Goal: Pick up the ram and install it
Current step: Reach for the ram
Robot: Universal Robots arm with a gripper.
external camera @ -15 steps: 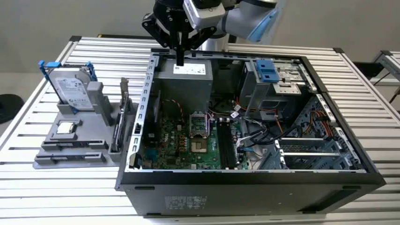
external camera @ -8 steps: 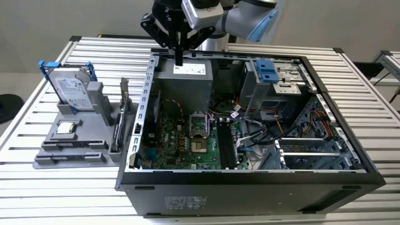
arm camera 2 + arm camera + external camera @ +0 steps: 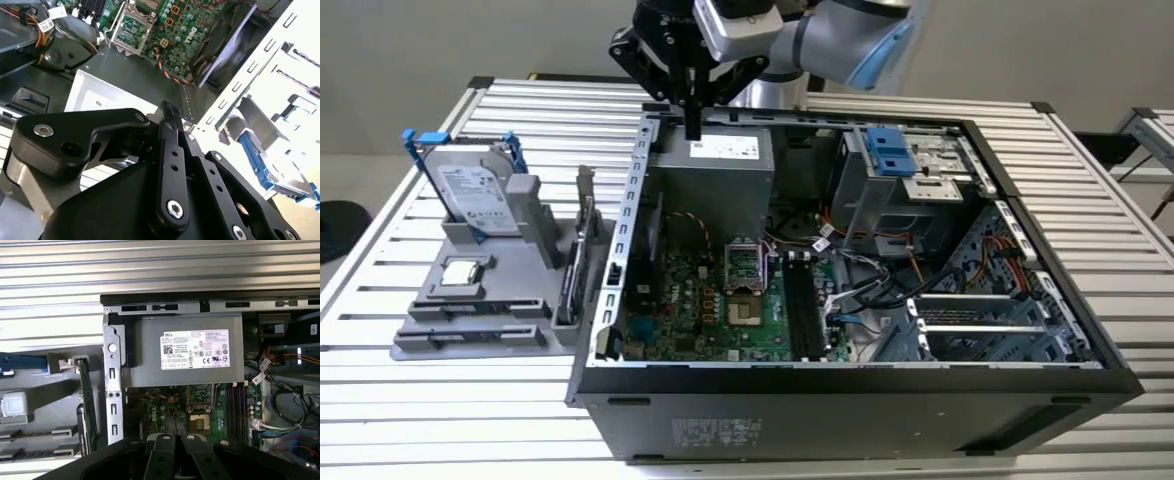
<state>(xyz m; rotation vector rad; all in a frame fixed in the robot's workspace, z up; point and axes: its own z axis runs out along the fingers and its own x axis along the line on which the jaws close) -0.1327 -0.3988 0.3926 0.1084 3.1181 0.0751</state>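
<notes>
Ram whereabouts unclear; closed hand (image 3: 694, 128) hangs above power supply (image 3: 714, 180).

I am seeing my gripper (image 3: 694, 130) in black, the power supply (image 3: 707, 175) in grey wearing a white label (image 3: 195, 349), the motherboard (image 3: 707, 300) in green, the hard drive (image 3: 474, 195) in silver inside a blue frame (image 3: 416, 145), the table (image 3: 454, 400) in pale ribbed stripes.

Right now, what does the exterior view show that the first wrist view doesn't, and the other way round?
Exterior view: the arm, the drive cage's blue latch and the case along its near wall. First wrist view: the green edge of the card standing beside the case. Both: the gripper near the power supply, and the CPU socket.
</notes>
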